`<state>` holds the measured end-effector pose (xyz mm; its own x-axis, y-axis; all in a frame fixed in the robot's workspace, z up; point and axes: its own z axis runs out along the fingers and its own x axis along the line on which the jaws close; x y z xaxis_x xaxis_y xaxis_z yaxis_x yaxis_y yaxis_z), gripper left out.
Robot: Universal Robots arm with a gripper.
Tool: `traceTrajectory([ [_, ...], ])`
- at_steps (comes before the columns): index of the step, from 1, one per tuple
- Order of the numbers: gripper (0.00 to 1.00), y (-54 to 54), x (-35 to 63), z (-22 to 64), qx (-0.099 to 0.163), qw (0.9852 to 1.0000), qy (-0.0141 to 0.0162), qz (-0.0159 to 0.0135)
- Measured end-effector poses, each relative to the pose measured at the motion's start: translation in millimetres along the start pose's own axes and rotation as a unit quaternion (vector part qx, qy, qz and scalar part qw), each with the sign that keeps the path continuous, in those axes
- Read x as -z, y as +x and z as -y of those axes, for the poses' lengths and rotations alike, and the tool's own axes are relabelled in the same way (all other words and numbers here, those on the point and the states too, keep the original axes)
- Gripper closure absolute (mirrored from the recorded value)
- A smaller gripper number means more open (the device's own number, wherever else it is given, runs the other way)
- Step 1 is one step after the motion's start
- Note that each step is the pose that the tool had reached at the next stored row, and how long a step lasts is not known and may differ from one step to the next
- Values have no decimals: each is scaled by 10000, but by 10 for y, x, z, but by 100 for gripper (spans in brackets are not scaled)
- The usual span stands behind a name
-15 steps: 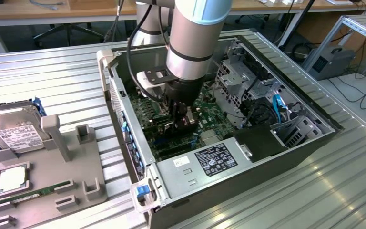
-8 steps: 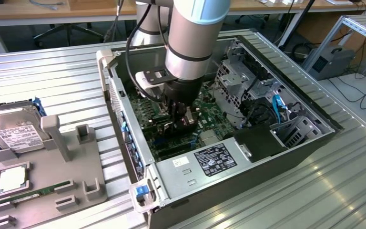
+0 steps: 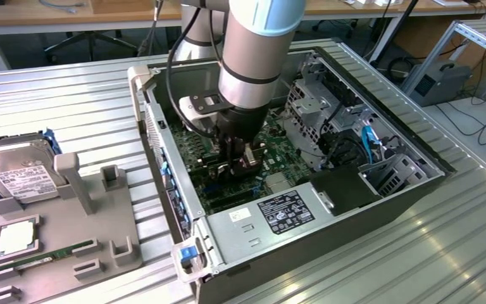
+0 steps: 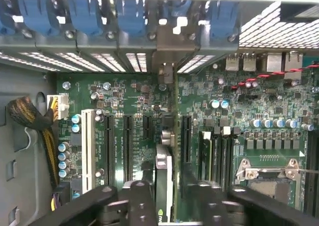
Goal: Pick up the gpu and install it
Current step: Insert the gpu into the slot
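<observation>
The gpu [image 4: 166,186] stands on edge in the motherboard [image 4: 124,94], long axis toward the rear slots [image 4: 134,61]; pincer [image 4: 167,198] fingers apart beside it.

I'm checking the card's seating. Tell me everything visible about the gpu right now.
The gpu stands on edge, seen edge-on from the wrist view: a thin dark board with a pale silvery metal strip along its top. It sits upright among the black slots of the green motherboard, in line with a bracket opening at the case's rear wall. The gripper straddles it, fingers on either side. Whether it is fully seated cannot be told.
</observation>
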<state>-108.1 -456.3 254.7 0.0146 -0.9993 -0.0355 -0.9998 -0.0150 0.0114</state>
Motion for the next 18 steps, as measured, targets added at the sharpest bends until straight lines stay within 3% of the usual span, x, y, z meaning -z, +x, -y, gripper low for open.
traceTrajectory([
  [2, 48, 0, -1, 0, 0, 10000, 1, 4],
  [3, 36, 0, 11, 0, 0, 10000, 0, 3],
  [10, 36, -12, 330, -4, 0, 10000, 0, 2],
  [16, 36, -29, 803, -9, 1, 10000, 1, 3],
  [18, 36, -32, 897, -10, 1, 10000, 1, 3],
])
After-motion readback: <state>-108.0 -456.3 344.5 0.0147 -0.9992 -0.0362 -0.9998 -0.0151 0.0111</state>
